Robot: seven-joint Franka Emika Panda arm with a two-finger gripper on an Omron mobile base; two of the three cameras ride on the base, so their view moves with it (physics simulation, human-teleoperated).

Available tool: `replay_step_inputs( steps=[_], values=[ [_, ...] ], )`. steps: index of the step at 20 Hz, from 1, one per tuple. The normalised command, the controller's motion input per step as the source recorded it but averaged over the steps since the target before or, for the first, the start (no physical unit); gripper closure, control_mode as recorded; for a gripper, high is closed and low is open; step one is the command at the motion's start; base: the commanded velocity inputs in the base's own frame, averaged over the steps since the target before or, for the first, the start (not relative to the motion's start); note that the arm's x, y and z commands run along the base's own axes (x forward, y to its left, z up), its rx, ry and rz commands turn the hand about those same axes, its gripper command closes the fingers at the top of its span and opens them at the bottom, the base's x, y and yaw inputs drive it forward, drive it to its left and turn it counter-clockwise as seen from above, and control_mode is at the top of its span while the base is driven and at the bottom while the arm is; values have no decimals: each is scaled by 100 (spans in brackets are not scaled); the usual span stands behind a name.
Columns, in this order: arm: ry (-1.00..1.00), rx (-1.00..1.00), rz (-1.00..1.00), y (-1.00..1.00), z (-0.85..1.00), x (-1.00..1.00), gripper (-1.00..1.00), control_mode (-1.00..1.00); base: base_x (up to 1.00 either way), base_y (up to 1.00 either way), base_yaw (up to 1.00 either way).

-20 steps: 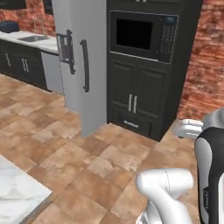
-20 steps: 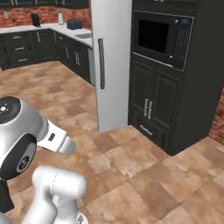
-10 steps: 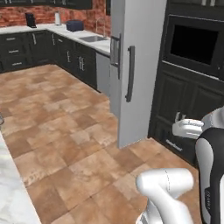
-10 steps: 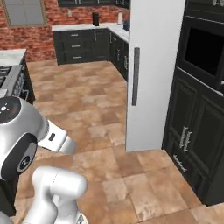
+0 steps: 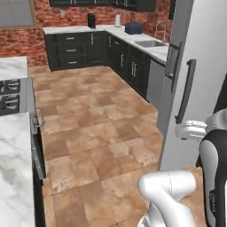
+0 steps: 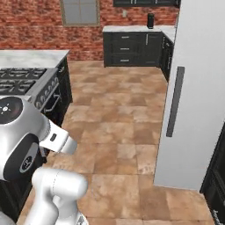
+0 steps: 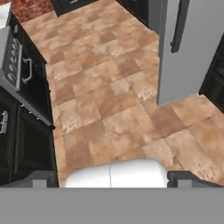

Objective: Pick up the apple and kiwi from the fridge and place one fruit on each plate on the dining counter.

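The fridge stands open on the right, its near brushed silver door swung out and its dark vertical handle facing the open floor; whatever fruit it holds is hidden behind that door. The terracotta tile floor stretches between it and the marble worktop on the left, where black cooktop grates sit in the stone above a dark oven front. Along the back brick wall runs a row of black cabinets with a sink and a few small appliances on top. The white arm is folded low near the base, and the end effector points down at the tiles beside the fridge corner, its two dark tips spread wide with nothing between them
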Motion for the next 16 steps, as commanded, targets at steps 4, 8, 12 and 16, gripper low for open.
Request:
replay_step_inputs(
  steps=[4, 8, 12, 16],
  values=[
    [0, 0, 0, 0, 0, 0, -100, 100, 100, 0, 22],
    [0, 0, 0, 0, 0, 0, -100, 100, 100, 1, -7],
    [0, 0, 0, 0, 0, 0, -100, 100, 96, 17, -37],
    [0, 0, 0, 0, 0, 0, -100, 100, 91, 26, -53]
  ],
)
